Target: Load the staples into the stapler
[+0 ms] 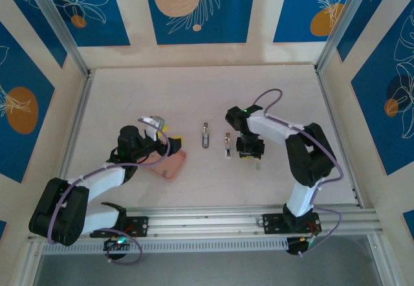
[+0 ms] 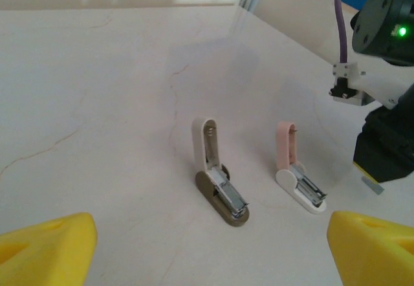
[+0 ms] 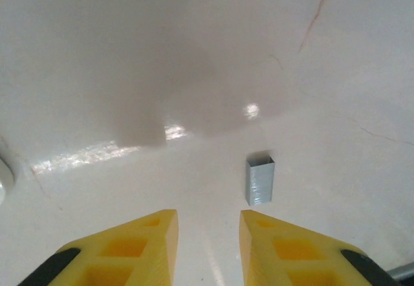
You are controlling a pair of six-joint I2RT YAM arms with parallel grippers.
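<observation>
Table [image 1: 194,92] pale, faintly cracked.

Right gripper [image 3: 208,224]: points down at the table. Yellow fingers [image 3: 129,247] parted by a narrow gap, with nothing between them.

Staple strip [image 3: 260,180]: one short grey bar lying flat on the table, just ahead of the right gripper's right-hand fingertip. It looks just clear of the tip and not pinched.

Grey stapler [image 2: 220,182]: on the table near the middle, hinged open. White upper arm stands nearly upright, grey base lies flat, and the metal channel faces up. Whether the channel is loaded is too small to tell.

Pink stapler [image 2: 299,169]: just beside the grey one, on the side nearer the right arm [image 1: 304,150]. Also hinged open, with the pink arm up and the white base flat. The two staplers are apart, not touching. From above, the right gripper sits close beside this one.

Left gripper [image 2: 210,250]: fingers spread wide and empty, facing the two staplers from a distance.

Pink tray [image 1: 173,166]: on the table partly under the left gripper, well apart from the right gripper. Its contents cannot be made out.
</observation>
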